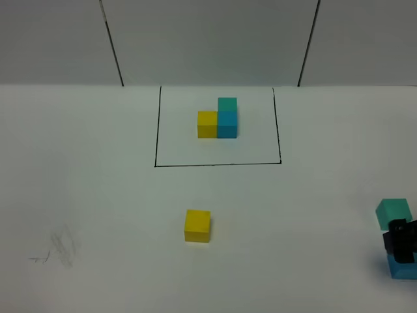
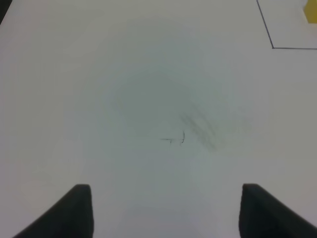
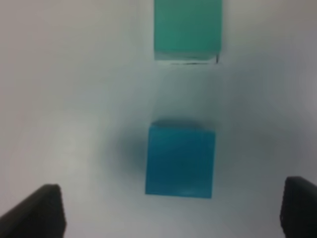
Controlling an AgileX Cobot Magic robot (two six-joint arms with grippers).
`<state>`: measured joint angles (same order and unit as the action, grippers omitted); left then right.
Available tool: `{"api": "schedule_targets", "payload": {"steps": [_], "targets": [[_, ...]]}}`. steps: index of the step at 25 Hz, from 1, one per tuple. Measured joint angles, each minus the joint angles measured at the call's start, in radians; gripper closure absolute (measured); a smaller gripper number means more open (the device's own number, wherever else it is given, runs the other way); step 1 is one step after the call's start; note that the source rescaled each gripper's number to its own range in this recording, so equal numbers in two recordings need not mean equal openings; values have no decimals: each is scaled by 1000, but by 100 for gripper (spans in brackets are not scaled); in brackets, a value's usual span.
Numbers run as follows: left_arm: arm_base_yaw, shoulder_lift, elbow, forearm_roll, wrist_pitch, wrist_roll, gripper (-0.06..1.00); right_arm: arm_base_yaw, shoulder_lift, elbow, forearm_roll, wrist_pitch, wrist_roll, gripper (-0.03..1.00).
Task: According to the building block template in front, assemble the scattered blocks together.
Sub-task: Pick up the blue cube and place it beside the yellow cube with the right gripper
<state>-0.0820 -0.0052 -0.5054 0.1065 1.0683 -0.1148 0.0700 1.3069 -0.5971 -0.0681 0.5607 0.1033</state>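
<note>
The building block template [image 1: 218, 119] stands inside a black-outlined rectangle [image 1: 156, 130] at the back: yellow joined to blue, with teal behind the blue. A loose yellow cube [image 1: 197, 225] lies in the middle of the table. At the right edge a teal cube [image 1: 393, 213] and a blue cube [image 1: 404, 268] lie close together, with my right gripper [image 1: 402, 246] over the gap between them. In the right wrist view the blue cube [image 3: 180, 161] sits just ahead of my open right gripper [image 3: 171, 213], and the teal cube [image 3: 187, 29] lies beyond it. My left gripper [image 2: 168, 213] is open and holds nothing.
Pencil scuff marks [image 1: 58, 248] show on the white table at the front left and appear as scuffs [image 2: 198, 130] under the left gripper. A corner of the rectangle outline [image 2: 272, 47] and a bit of yellow [image 2: 312, 12] show in the left wrist view.
</note>
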Motion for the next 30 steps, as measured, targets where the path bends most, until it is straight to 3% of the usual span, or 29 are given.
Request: {"api": "schedule_targets", "payload": {"steps": [12, 24, 27, 29, 30], "targets": [[0, 0, 0, 0, 0, 0, 53, -25, 160, -1, -46, -103, 0, 20], [0, 0, 0, 0, 0, 0, 53, -25, 310, -2, 2, -174, -11, 24], [0, 0, 0, 0, 0, 0, 53, -25, 329, -2, 5, -181, -11, 32], [0, 0, 0, 0, -1, 0, 53, -25, 333, -2, 9, -181, -11, 47], [0, 0, 0, 0, -1, 0, 53, -25, 335, -2, 12, -182, -11, 60]]}}
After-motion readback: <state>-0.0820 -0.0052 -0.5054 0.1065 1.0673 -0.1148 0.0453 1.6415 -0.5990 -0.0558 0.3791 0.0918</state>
